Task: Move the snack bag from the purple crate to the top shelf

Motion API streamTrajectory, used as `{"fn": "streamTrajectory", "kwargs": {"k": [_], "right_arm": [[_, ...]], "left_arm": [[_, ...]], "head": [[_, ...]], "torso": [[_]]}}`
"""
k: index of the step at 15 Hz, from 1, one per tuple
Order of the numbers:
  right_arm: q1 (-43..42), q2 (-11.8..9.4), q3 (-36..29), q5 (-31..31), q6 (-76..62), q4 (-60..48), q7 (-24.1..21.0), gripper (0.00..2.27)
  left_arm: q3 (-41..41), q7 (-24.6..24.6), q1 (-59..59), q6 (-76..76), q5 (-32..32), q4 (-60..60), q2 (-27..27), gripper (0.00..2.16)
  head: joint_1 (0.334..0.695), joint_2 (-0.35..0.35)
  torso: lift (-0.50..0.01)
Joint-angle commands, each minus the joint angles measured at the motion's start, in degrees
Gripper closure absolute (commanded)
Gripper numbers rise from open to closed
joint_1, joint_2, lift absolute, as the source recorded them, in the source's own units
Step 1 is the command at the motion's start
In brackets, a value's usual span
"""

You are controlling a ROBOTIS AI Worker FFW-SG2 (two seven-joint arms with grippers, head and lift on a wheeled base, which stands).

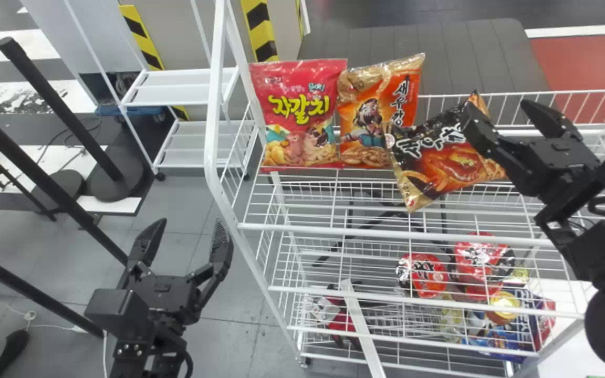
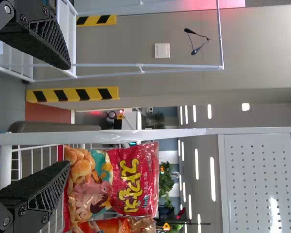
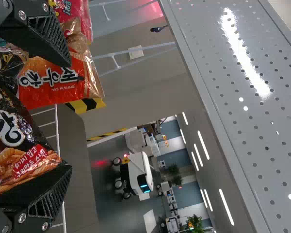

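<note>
In the head view my right gripper (image 1: 497, 107) stands open over the right part of the white wire top shelf (image 1: 407, 229). A black and orange snack bag (image 1: 441, 152) leans tilted on that shelf, its upper right corner behind one of the fingers. Seen from the right wrist, the same black bag (image 3: 14, 131) lies at and between the spread fingers of the right gripper (image 3: 68, 116). My left gripper (image 1: 191, 223) is parked open left of the rack; the left wrist view shows the left gripper (image 2: 69, 115) too.
A red-pink bag (image 1: 300, 113) and an orange bag (image 1: 378, 113) stand upright on the shelf, left of the black one. Red-lidded cups (image 1: 422, 274) and other packages sit lower in the rack. The rack's white post (image 1: 213, 105) rises between the left gripper and the bags.
</note>
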Motion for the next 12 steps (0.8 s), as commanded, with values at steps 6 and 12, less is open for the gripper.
{"fn": "streamTrajectory", "kwargs": {"k": [6, 12], "right_arm": [[-1.69, 0.05, -0.29, 2.99, 17.60, -1.54, -1.82, 0.07], [-5.47, 0.05, -1.17, 4.57, 28.85, -1.54, -1.82, 0.07]], "left_arm": [[0.00, 0.08, 0.01, -0.01, 0.09, 0.18, -0.08, 0.13], [0.09, 0.16, 0.01, -0.89, 0.18, 0.44, 0.00, 0.13]], "head": [[0.695, 0.193], [0.695, 0.207]], "torso": [[0.003], [0.003]]}}
